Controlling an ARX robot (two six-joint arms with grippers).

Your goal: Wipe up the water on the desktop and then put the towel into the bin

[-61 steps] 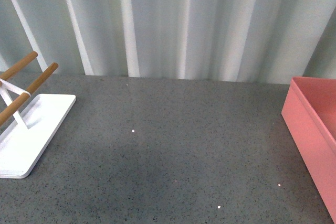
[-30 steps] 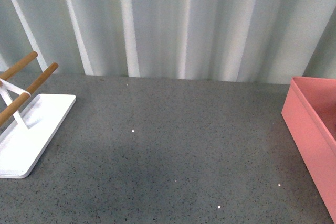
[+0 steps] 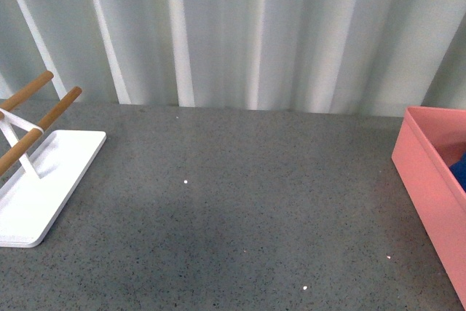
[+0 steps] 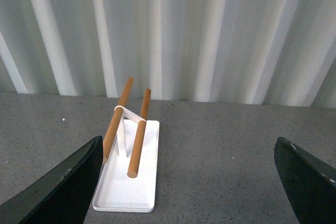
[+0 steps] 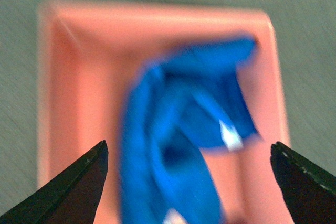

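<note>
The blue towel (image 5: 178, 129) lies crumpled inside the salmon-pink bin (image 5: 79, 87), blurred in the right wrist view. My right gripper (image 5: 189, 182) is open above the bin, its jaws wide apart and holding nothing. In the front view the bin (image 3: 426, 180) stands at the right edge, with a sliver of the towel (image 3: 460, 171) showing inside. The dark grey speckled desktop (image 3: 240, 202) fills the front view. My left gripper (image 4: 194, 182) is open and empty above the desktop (image 4: 220, 150). Neither arm shows in the front view.
A flat white tray with wooden rods (image 3: 36, 180) stands at the desktop's left; it also shows in the left wrist view (image 4: 128, 177). A pale corrugated wall (image 3: 240, 34) runs along the desktop's far edge. A few small white specks (image 3: 186, 182) dot the desktop.
A sliver of blue towel now shows inside the bin at the right edge of the front view; it was not visible before. The view has shifted very slightly.
</note>
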